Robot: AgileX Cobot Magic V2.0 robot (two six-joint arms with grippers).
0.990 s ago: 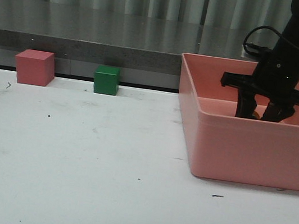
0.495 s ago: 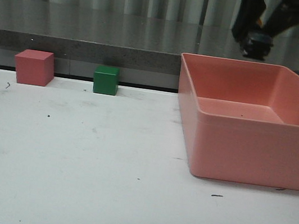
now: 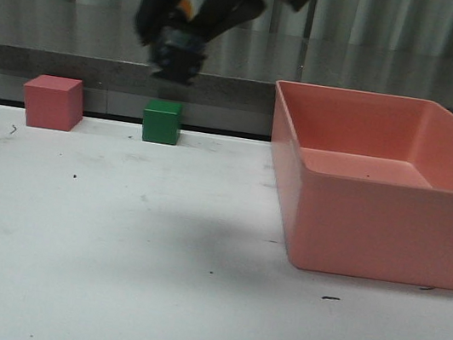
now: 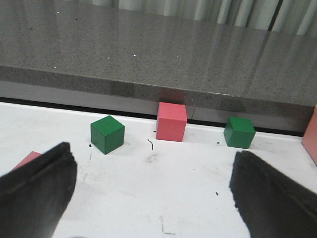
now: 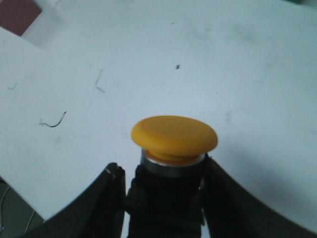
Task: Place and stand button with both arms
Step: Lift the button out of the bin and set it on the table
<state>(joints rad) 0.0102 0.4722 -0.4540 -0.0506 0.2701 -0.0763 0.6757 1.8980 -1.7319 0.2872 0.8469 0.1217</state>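
At the far left of the white bench (image 3: 107, 272) the left gripper (image 4: 148, 198) is released, its dark fingers spread wide over bare surface, well apart from the small red plastic cube (image 3: 52, 102) and the small green plastic cube (image 3: 162, 121) that stand by the back edge. Above the green cube, the right gripper (image 3: 178, 37) is clenched on the small yellow-capped push-button with a black blocky base (image 5: 173, 148), carried high in the air and clear of the large pink plastic bin (image 3: 388, 239) at the right. The button looks light and rigid; its domed cap seems slippery, so the flat-sided black base is probably the surest place to hold.
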